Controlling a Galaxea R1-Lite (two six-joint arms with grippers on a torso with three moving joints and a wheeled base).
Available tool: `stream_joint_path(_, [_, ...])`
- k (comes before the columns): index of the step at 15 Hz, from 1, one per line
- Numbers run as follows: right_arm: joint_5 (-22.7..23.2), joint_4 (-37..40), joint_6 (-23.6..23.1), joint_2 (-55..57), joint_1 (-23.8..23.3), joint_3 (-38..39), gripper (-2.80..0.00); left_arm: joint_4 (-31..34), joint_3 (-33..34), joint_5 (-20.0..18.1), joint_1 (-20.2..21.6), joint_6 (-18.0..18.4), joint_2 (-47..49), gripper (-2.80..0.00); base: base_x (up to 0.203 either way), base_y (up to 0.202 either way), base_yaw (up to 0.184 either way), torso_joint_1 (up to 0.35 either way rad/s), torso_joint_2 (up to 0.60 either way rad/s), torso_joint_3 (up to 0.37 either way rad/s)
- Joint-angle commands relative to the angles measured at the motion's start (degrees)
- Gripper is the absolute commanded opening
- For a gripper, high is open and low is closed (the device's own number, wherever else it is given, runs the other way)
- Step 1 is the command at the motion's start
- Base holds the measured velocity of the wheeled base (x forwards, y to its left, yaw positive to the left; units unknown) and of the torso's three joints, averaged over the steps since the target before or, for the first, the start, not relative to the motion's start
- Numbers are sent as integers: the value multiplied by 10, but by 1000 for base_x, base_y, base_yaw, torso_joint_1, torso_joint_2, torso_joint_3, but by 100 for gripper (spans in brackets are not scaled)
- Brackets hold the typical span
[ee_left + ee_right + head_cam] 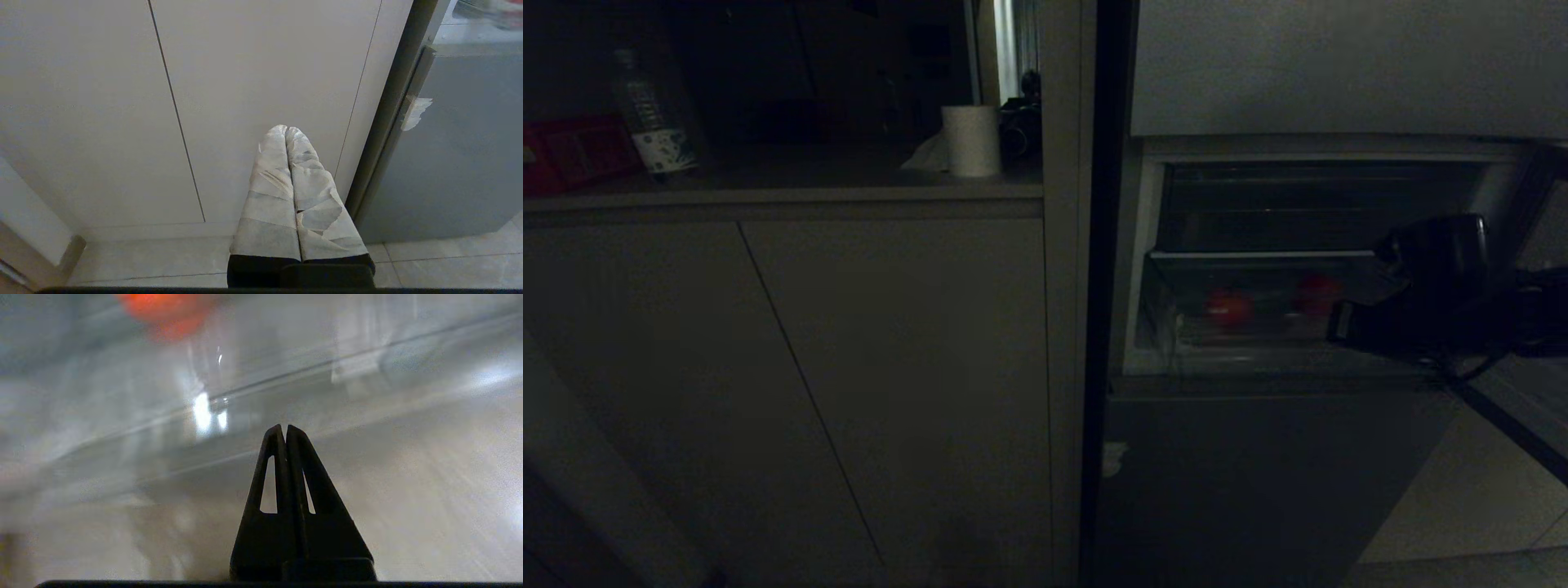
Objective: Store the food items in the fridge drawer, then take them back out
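Two round red food items (1230, 309) (1318, 292) lie inside the clear fridge drawer (1168, 327), in the open fridge compartment on the right of the head view. My right gripper (1338, 322) is at the drawer's right front end, shut and empty. In the right wrist view its black fingers (284, 426) are pressed together close to the drawer's glossy plastic (286, 375), and one red food item (167, 310) shows blurred beyond it. My left gripper (285, 128), with taped fingers, is shut on nothing and hangs low in front of the cabinet doors, outside the head view.
A darker bin (1298, 204) sits above the drawer, and the closed lower fridge door (1258, 482) is below it. To the left are grey cabinet doors (890, 367) under a counter holding a paper roll (970, 140), a bottle (654, 122) and a red box (572, 151). Tiled floor (1462, 490) lies at the right.
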Motion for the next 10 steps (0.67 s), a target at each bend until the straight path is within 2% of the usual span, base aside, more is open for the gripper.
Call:
stream_joint_path(1, [18,-64,6,-14,8,68,-280,0,0,0,0,0,0,-280,0,0,0,0,0,0])
stream_joint_path(6, [59,-87,3,-233,10,238,-280,0,1,0,0,-1,0,-280,0,0,0,0,0,0])
stream_joint_path(10, [72,-87,-21,-477,10,371,-280,0,0,0,0,0,0,-280,0,0,0,0,0,0])
